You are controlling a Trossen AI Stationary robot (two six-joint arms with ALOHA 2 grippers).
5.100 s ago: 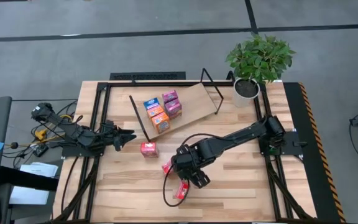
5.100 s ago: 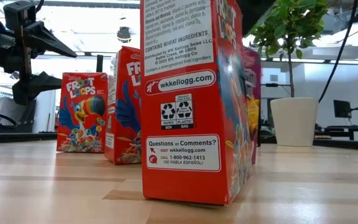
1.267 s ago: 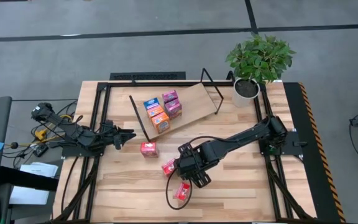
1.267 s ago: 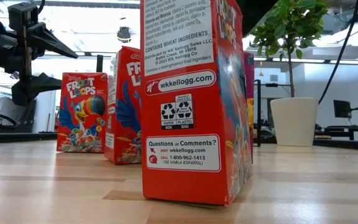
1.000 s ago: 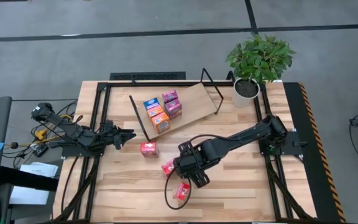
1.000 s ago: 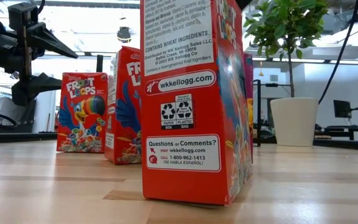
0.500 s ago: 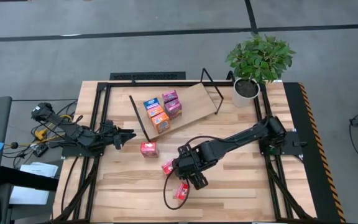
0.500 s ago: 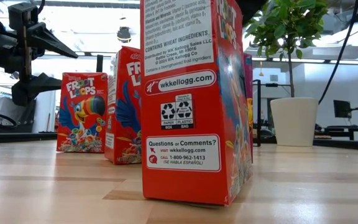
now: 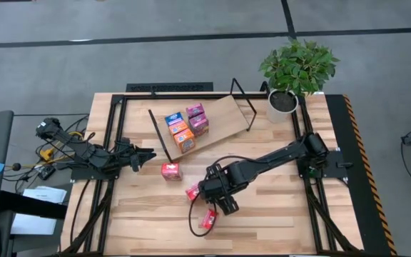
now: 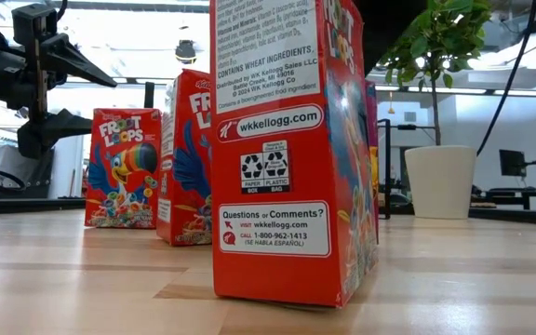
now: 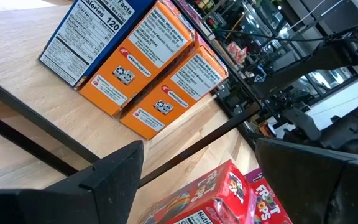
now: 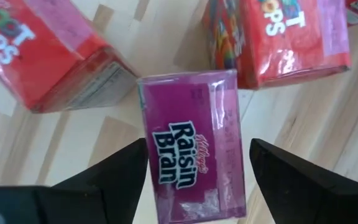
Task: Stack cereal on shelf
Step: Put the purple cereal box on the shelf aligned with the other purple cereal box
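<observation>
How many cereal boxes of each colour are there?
Red boxes: 3
Orange boxes: 2
Pink-purple boxes: 3, counting one below the right gripper
Blue box: 1
Total: 9

Slatted wooden table carries a tilted plywood shelf holding a cluster of cereal boxes, four loose boxes on the slats, and a white-potted plant at a far corner.
</observation>
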